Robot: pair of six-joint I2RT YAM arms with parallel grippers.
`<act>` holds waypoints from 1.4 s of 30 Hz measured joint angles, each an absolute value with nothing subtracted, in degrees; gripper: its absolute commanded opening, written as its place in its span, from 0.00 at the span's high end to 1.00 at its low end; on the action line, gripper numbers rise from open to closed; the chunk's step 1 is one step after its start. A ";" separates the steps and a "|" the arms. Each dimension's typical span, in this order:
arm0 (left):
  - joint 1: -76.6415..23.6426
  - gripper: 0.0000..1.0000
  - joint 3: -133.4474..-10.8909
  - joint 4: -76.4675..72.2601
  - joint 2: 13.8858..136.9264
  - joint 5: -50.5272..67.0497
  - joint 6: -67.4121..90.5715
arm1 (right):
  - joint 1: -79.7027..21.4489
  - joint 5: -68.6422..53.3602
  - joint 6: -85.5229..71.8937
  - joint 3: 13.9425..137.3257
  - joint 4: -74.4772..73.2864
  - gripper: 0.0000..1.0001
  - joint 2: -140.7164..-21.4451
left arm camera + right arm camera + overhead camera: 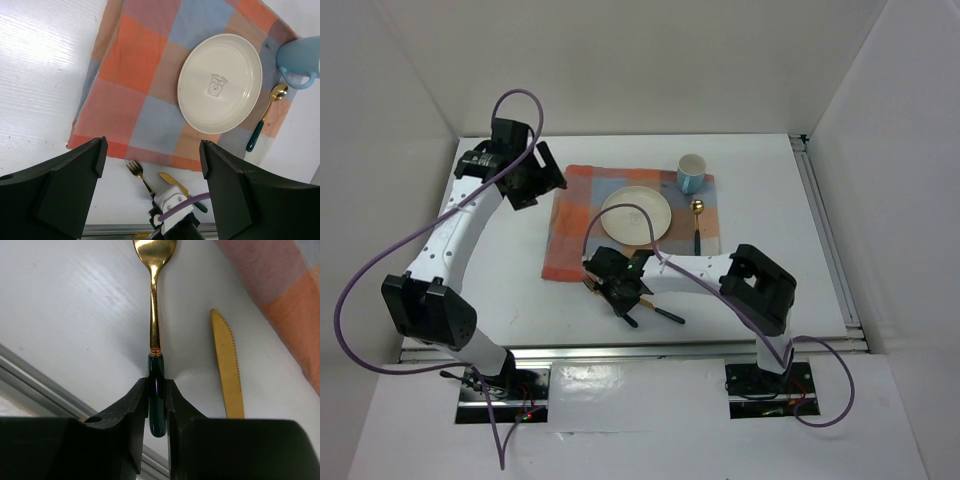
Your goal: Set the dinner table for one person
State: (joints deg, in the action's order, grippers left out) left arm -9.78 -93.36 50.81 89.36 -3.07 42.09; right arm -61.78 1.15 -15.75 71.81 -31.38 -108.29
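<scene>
By the dinner table [65, 315] rim, right gripper [157, 401] clamps fork [155, 315].

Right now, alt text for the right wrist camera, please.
The right gripper is shut on the dark green handle of a gold fork, which points away over the white table. A gold knife lies beside it, and a corner of the orange-and-grey checked cloth fills the upper right.

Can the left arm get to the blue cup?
Probably yes: its end effector is open and empty, and only the flat plate and mat lie between it and the blue cup, though it looks a stretch.
</scene>
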 measured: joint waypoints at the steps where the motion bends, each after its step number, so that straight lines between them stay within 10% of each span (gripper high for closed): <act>1: -9.26 0.07 -93.36 50.81 89.12 -3.01 42.02 | -62.15 1.15 -15.46 72.34 -31.99 1.00 -108.27; 42: -2.55 0.08 -91.48 51.13 79.42 1.80 42.02 | -45.17 -3.60 -42.89 91.61 -26.04 1.00 -109.47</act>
State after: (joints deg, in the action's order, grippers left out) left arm -2.55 -91.48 51.13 79.42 1.80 42.02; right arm -45.17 -3.60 -42.89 91.61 -26.04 -109.47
